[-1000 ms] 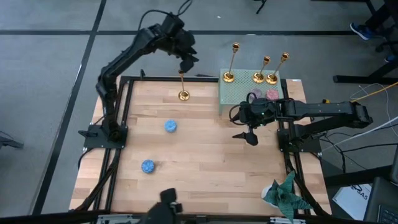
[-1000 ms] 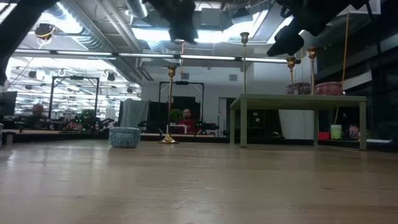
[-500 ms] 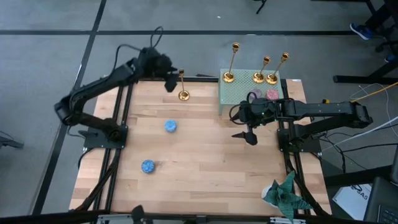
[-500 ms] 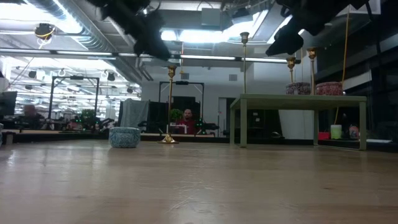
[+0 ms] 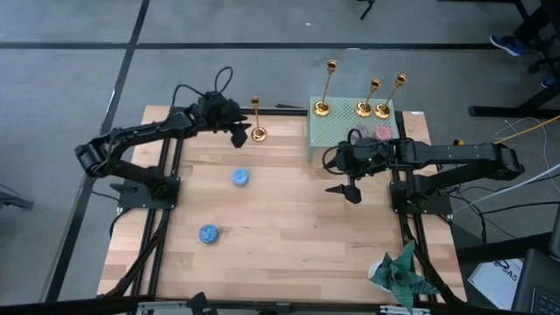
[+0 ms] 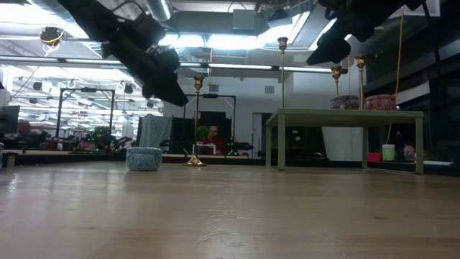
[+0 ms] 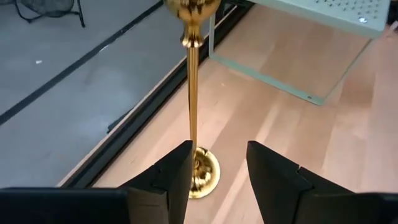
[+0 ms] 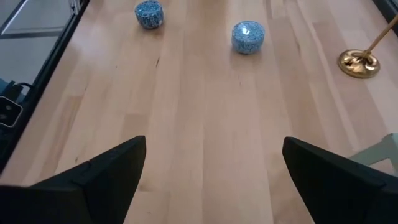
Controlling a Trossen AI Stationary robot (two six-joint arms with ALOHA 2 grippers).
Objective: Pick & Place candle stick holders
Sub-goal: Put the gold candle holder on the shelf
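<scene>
At the table's far edge my left gripper (image 7: 217, 171) is part open, lined up on the lone candle stick holder (image 5: 257, 120), fingers apart and nothing held. I judge the grasp step is next: ease forward and close on its stem. Three more holders (image 5: 363, 94) stand on the green stand (image 5: 341, 136); my right gripper (image 5: 350, 186) waits wide open beside it.

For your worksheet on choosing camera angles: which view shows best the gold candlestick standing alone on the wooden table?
The left wrist view: the candlestick fills it, stem and base close up. The high view shows it small; the low view distant; the right wrist view only its base.
</scene>
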